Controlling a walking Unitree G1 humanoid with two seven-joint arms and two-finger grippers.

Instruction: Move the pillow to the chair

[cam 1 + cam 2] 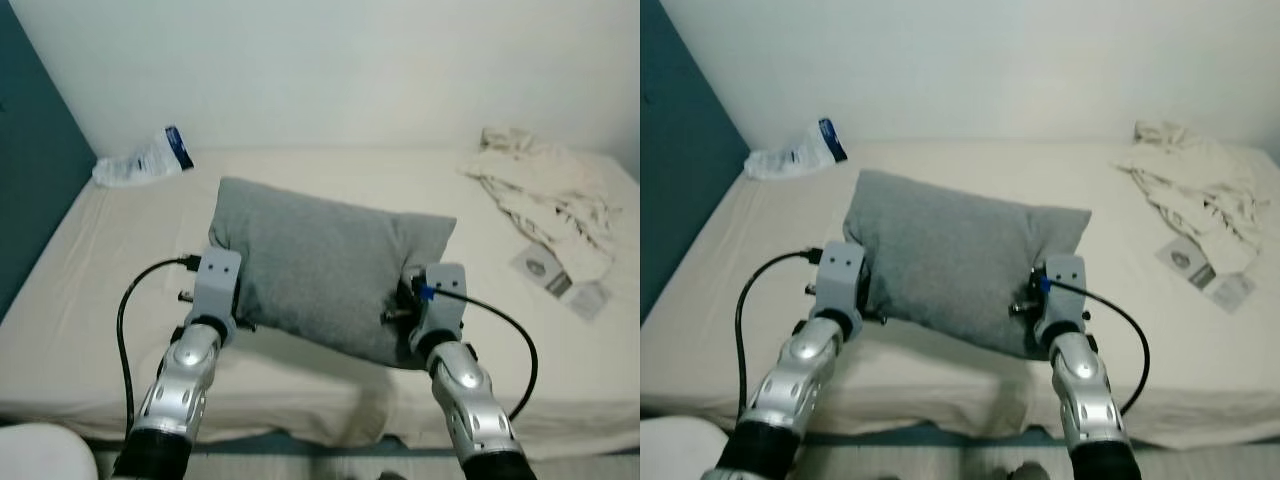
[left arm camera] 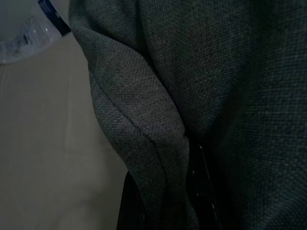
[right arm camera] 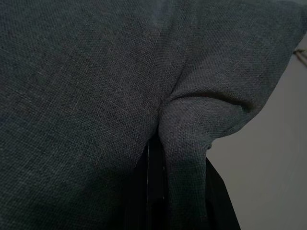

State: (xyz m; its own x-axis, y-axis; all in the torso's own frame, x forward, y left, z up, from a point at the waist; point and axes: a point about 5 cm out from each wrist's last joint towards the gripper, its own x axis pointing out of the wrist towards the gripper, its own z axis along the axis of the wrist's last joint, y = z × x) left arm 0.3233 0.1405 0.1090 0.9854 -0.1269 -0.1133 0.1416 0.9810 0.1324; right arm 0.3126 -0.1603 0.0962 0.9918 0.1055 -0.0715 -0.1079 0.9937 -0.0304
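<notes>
Cream bed (image 1: 330, 400) against white wall. Grey pillow (image 1: 325, 265) near front edge, pinched at both ends: left gripper (image 2: 163, 201) clamped on left side fold, right gripper (image 3: 180, 191) clamped on right corner. Open sheet all around; plastic bag (image 1: 145, 160) far left, crumpled cloth (image 1: 545, 195) and papers (image 1: 560, 275) right.

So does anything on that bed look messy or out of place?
A few things. A crumpled cream cloth lies bunched at the bed's far right, with paper packets beside it, and a plastic package sits at the far left corner. The grey pillow sits askew, pinched by the left gripper and right gripper.
</notes>
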